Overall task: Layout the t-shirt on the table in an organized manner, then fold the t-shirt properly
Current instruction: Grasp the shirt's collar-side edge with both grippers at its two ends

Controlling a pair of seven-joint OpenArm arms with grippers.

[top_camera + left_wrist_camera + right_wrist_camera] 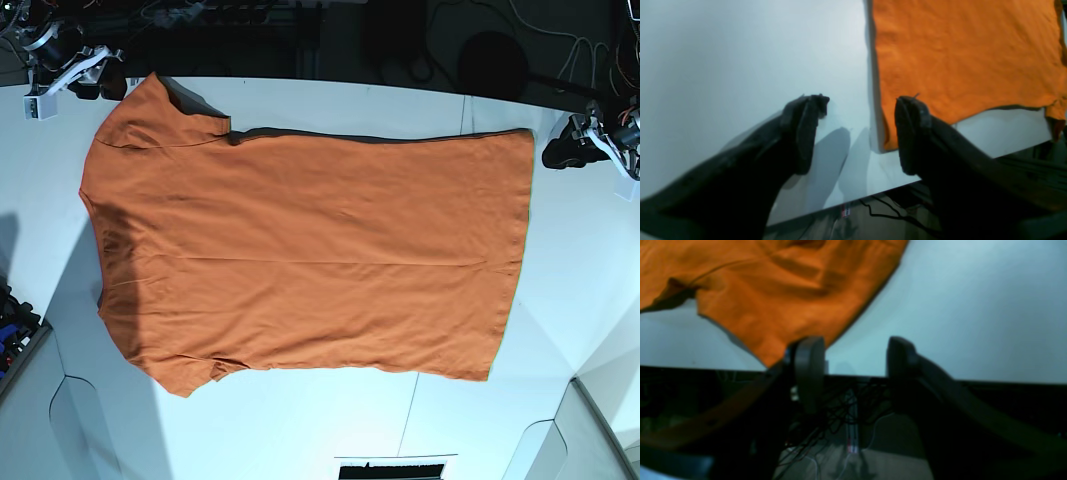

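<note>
The orange t-shirt (310, 265) lies spread flat on the white table (300, 425), sleeves to the left and hem to the right in the base view. My left gripper (863, 100) hovers open at the hem's far corner; that corner of the t-shirt (967, 56) lies just beside its right finger (912, 133), with nothing between the jaws. In the base view this left gripper (563, 150) is at the right edge. My right gripper (855, 343) is open at the table's far edge by the upper sleeve of the t-shirt (773, 290), whose tip reaches its left finger (810, 366). The right gripper (100, 85) holds nothing.
Tangled cables (840, 406) hang below the table's far edge. A thin dark seam (410, 405) crosses the tabletop near the front. A dark slot (395, 467) sits at the front edge, and blue-black parts (15, 320) lie at the left.
</note>
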